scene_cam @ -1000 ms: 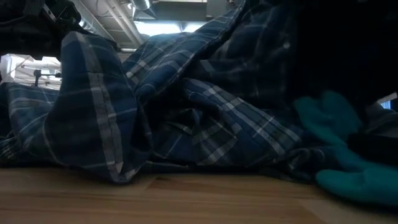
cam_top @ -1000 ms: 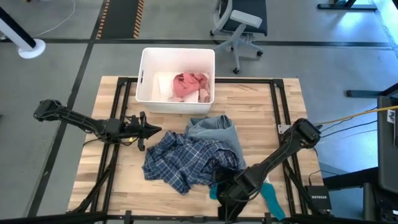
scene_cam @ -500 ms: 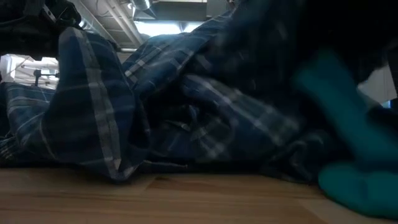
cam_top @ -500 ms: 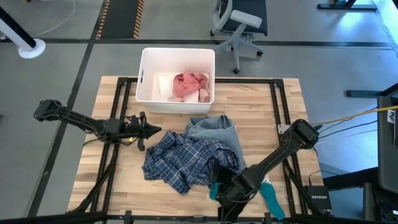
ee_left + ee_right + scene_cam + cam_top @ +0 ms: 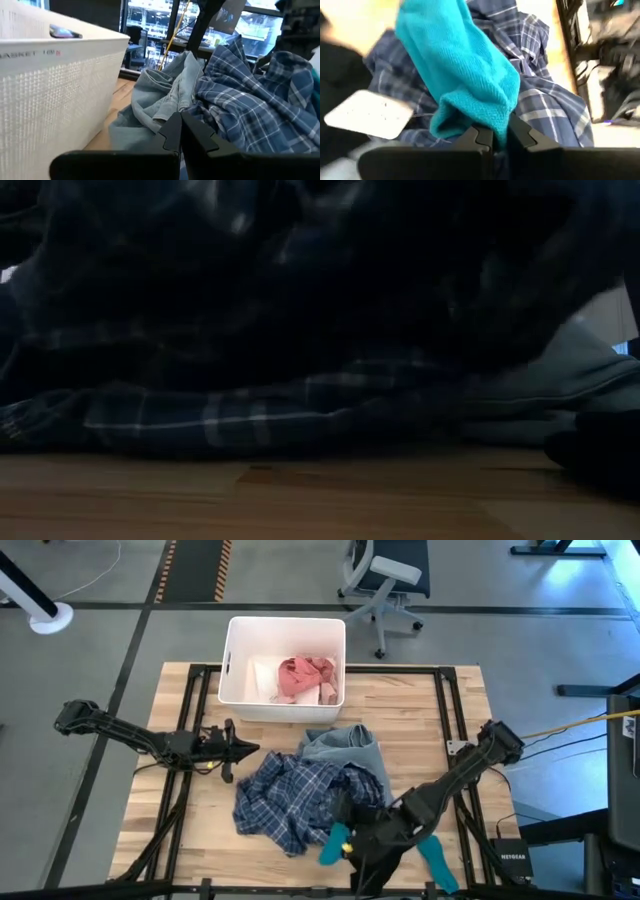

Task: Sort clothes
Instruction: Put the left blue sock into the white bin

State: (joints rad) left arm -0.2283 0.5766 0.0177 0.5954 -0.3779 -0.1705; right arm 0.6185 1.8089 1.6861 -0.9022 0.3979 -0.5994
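The clothes lie in a heap mid-table: a navy-white plaid shirt (image 5: 295, 798) with a light blue denim piece (image 5: 345, 748) on its far side. My right gripper (image 5: 350, 840) is over the heap's near edge, shut on a teal item (image 5: 333, 842). A second teal item (image 5: 436, 860) lies flat on the table near the front right. The white bin (image 5: 232, 660) at the far side holds a pink item (image 5: 305, 675) and a white one (image 5: 262, 675). My left gripper (image 5: 245, 750) waits shut, left of the heap. My right gripper pinches the teal item at a bunched, folded end (image 5: 492, 122) between its two fingers (image 5: 480, 137). The fingers come slanting down from the table's right side. The item hangs out past the fingertips over the plaid shirt (image 5: 545, 105), lifted off the table.
In the left wrist view the bin's ribbed wall (image 5: 55, 85) stands close beside the left gripper (image 5: 180, 131), with the denim (image 5: 165, 95) and plaid (image 5: 250, 105) ahead. Plaid fabric (image 5: 250, 400) fills the low view. Bare wood lies at the table's left and far right.
My right gripper has risen from the table at the heap's near right edge and rolled, carrying the teal item up off the wood. The plaid shirt's near part has shifted and now fills the low view.
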